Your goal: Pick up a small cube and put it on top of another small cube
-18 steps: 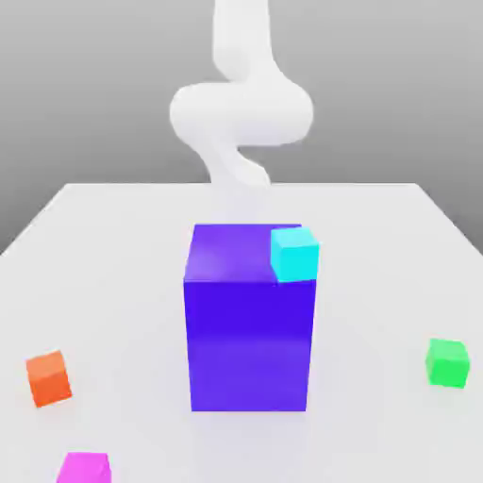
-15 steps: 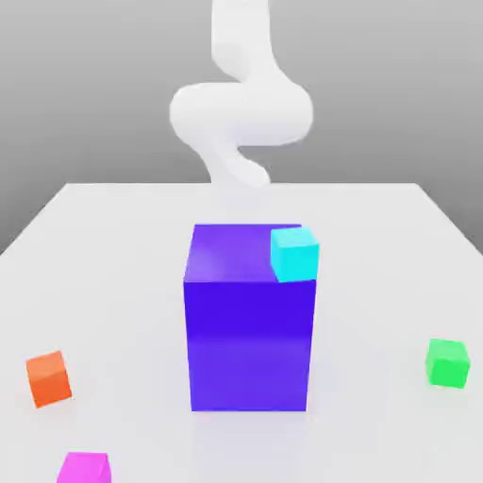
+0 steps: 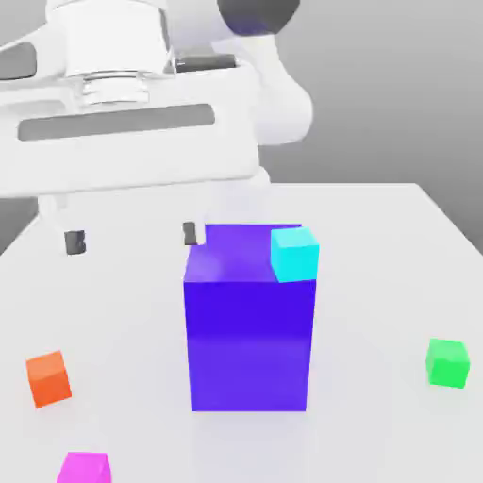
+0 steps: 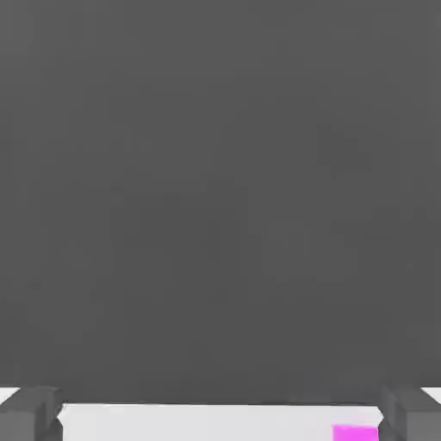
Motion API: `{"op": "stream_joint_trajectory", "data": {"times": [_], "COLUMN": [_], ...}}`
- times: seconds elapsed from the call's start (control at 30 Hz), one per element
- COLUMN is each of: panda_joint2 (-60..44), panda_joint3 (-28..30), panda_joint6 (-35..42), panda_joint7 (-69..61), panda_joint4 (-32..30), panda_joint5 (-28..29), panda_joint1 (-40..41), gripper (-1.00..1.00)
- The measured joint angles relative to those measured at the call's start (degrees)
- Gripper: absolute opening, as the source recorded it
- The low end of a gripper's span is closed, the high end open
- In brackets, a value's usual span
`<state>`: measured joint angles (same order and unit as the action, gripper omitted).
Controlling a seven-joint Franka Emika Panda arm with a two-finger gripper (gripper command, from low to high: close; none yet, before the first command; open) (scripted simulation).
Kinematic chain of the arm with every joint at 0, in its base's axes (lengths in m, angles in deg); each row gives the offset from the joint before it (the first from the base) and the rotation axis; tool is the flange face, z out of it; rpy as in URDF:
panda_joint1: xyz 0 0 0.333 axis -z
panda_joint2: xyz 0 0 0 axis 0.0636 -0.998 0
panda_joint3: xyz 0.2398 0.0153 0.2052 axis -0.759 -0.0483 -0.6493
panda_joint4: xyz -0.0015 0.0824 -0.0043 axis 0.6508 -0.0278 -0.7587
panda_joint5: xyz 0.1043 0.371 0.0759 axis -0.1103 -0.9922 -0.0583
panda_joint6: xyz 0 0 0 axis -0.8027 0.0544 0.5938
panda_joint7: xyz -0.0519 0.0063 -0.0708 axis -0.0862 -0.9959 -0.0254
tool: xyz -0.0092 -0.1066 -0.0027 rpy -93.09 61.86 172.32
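Observation:
The small magenta cube (image 3: 83, 468) lies on the white table at the front edge, on the exterior view's left; the hand view also catches it (image 4: 355, 433) close to one fingertip. The small green cube (image 3: 446, 362) rests on the table at the exterior view's right. My gripper (image 3: 132, 238) hangs high over the table's left half, well above and behind the magenta cube. It is open, its dark fingertips (image 3: 75, 242) set wide apart with nothing between them. In the hand view the gripper (image 4: 222, 418) frames a strip of bare table.
A big blue-purple block (image 3: 249, 321) stands in the middle of the table (image 3: 377, 245), with a small cyan cube (image 3: 294, 254) on its top right corner. A small orange cube (image 3: 48, 378) sits on the left, just behind the magenta one.
The arm's hand has come into view from beyond the picture's top edge and now looms at the exterior view's upper left. None of the cubes has moved.

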<state>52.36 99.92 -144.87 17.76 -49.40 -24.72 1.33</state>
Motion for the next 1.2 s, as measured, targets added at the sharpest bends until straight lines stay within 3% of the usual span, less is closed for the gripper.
{"op": "stream_joint_trajectory", "data": {"times": [0.4,0.53,0.57,0.8,0.93,1.2], "panda_joint2": [-23.81,-32.05,-33.87,-34.17,-27.18,-19.63], "panda_joint3": [1.76,-0.65,-1.49,-1.62,0.98,-9.79], "panda_joint6": [-7.03,-12.46,-13.82,-13.97,-8.78,-7.63], "panda_joint7": [-7.5,-9.85,-10.36,-10.45,-8.26,-17.13], "panda_joint4": [0.95,2.55,2.98,3.04,1.28,-5.57], "panda_joint5": [-1.13,-3.53,-4.21,-4.31,-1.12,2.63], "panda_joint1": [4.95,7.4,8.1,8.21,6.07,-3.58], "gripper": [0.0,0.0,-1.0,-1.0,-1.0,-1.0]}}
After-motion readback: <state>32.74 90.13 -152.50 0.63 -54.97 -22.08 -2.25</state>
